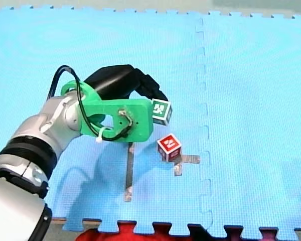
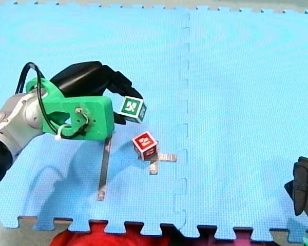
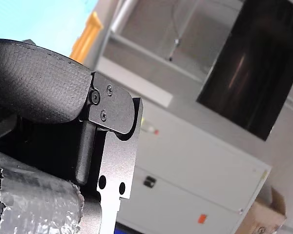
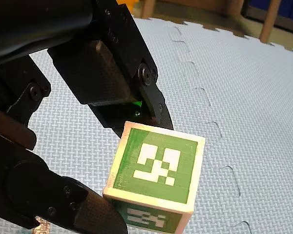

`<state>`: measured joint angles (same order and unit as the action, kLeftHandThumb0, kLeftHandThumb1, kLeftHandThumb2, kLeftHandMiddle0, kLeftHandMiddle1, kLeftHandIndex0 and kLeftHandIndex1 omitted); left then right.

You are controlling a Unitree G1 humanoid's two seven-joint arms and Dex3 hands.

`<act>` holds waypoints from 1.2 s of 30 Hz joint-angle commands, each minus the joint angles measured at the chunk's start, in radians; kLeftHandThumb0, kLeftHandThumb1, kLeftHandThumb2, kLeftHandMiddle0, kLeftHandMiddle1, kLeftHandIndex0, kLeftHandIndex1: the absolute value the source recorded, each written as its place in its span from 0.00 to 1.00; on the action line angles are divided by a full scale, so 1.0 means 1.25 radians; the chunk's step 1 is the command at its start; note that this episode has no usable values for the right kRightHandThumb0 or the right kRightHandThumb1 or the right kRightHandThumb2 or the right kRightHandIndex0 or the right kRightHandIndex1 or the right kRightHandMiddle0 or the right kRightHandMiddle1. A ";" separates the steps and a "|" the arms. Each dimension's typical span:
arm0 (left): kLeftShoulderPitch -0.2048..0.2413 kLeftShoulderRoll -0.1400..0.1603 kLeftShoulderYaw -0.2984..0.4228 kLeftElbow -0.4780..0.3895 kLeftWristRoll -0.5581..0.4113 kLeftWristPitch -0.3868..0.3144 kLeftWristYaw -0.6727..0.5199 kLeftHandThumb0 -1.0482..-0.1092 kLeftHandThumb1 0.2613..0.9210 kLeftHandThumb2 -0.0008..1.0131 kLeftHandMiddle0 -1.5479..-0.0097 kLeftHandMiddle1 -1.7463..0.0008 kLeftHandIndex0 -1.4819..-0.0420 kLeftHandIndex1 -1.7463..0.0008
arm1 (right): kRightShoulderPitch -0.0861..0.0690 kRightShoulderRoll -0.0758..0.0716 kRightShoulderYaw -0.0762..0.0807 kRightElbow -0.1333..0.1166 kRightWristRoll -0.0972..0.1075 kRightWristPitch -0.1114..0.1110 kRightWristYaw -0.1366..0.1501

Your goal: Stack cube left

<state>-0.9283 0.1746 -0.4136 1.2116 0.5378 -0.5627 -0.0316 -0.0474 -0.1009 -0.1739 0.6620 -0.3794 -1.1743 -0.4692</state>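
Right now the left hand (image 1: 123, 80) is clamped on the green cube (image 1: 161, 111) near the middle of the frame, just up and left of the red cube (image 1: 169, 146) on the blue mat (image 1: 251, 100). So the carry step looks to be on. Next, green must line up over red, then come down softly. The right hand (image 2: 304, 187) is at the lower right edge; it is open. A cardboard box (image 3: 263, 219) is there too, but what is inside cannot be told.
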 commanded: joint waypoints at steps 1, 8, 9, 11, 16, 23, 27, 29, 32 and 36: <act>-0.004 0.002 -0.003 -0.002 0.000 0.001 -0.008 0.59 0.73 0.00 0.38 0.00 0.10 0.99 | 0.000 -0.002 0.001 0.000 0.001 0.001 -0.005; -0.029 -0.002 -0.020 -0.012 0.007 0.049 -0.091 0.58 0.73 0.00 0.36 0.00 0.09 0.99 | -0.006 -0.002 0.004 0.009 -0.001 -0.002 -0.012; -0.029 -0.003 -0.020 -0.015 0.008 0.053 -0.093 0.58 0.73 0.00 0.36 0.00 0.09 0.99 | -0.007 -0.003 0.004 0.010 -0.001 -0.002 -0.013; -0.029 -0.004 -0.021 -0.020 0.008 0.056 -0.093 0.58 0.73 0.00 0.36 0.00 0.09 0.99 | -0.008 -0.002 0.005 0.012 -0.003 -0.002 -0.016; -0.030 -0.008 -0.021 -0.031 0.005 0.065 -0.100 0.58 0.74 0.00 0.35 0.00 0.10 0.99 | -0.010 -0.003 0.007 0.014 -0.008 0.000 -0.023; -0.032 -0.013 -0.018 -0.031 -0.003 0.069 -0.116 0.58 0.74 0.00 0.34 0.00 0.10 1.00 | -0.012 -0.004 0.010 0.011 -0.005 0.004 -0.022; -0.032 -0.014 -0.019 -0.032 -0.003 0.063 -0.120 0.58 0.75 0.00 0.33 0.00 0.10 1.00 | -0.013 -0.004 0.011 0.009 -0.002 0.005 -0.020; -0.032 -0.014 -0.018 -0.033 -0.004 0.062 -0.122 0.58 0.75 0.01 0.33 0.00 0.10 1.00 | -0.013 -0.004 0.012 0.008 0.000 0.006 -0.019; -0.032 -0.015 -0.018 -0.034 -0.003 0.062 -0.122 0.58 0.75 0.01 0.33 0.00 0.11 1.00 | -0.012 -0.002 0.013 0.005 0.000 0.008 -0.019; -0.032 -0.015 -0.019 -0.034 -0.003 0.060 -0.122 0.58 0.76 0.01 0.33 0.00 0.11 1.00 | -0.011 0.000 0.013 0.000 -0.003 0.015 -0.022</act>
<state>-0.9617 0.1539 -0.4362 1.1708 0.5373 -0.4845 -0.1817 -0.0615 -0.0991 -0.1571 0.6661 -0.3839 -1.1596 -0.4923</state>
